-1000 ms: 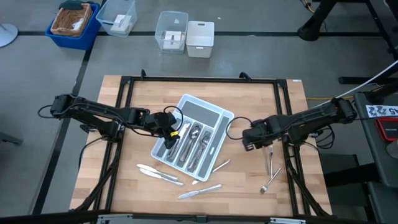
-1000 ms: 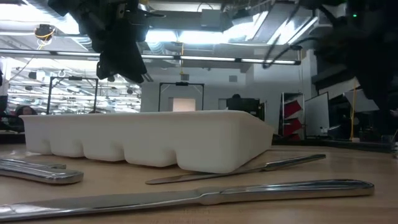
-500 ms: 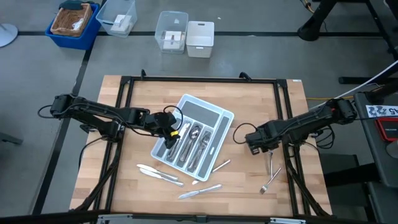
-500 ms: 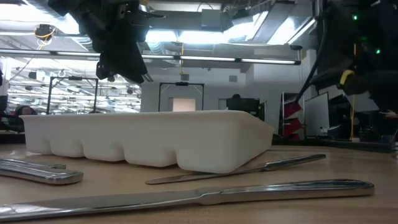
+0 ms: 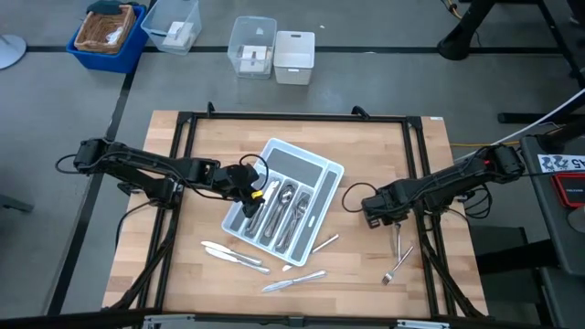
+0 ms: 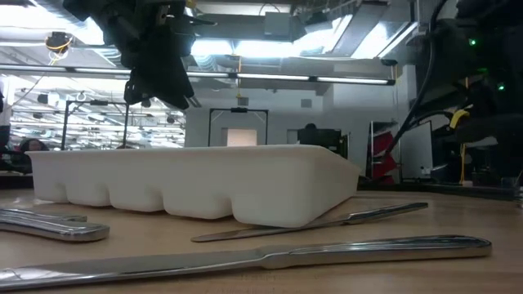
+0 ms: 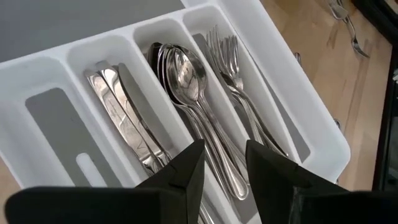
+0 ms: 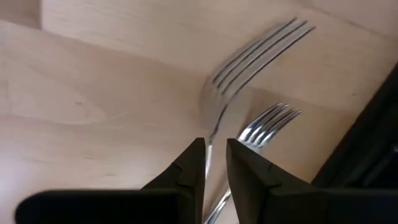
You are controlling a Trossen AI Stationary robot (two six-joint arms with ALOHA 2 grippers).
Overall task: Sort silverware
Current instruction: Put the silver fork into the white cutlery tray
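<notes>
The silverware is split between tray and table. Knives [image 7: 127, 127], spoons [image 7: 183, 81] and forks [image 7: 233, 68] lie sorted in the light grey tray [image 5: 324, 174]. Two forks [image 5: 398, 239] [image 5: 395, 269] lie flat on the wood at the right, and several knives [image 5: 228, 251] lie near the front edge. My left gripper [image 5: 256, 194] hovers open over the tray's left compartments [image 7: 221, 168] and holds nothing. My right gripper [image 5: 370, 208] is right of the tray, its fingers a narrow gap apart [image 8: 214, 158] just short of the two forks' tines [image 8: 249, 56] and touching nothing.
The tray sits slantwise in the table's middle. A black frame [image 5: 422, 164] runs along the table's edges, close to the forks. Bins and clear boxes [image 5: 251, 46] stand on the floor beyond the far edge. Bare wood lies between the tray and the forks.
My right gripper has moved a little away from the tray, toward the table's right and near edges and the two forks. The silverware and the tray have stayed where they were.
</notes>
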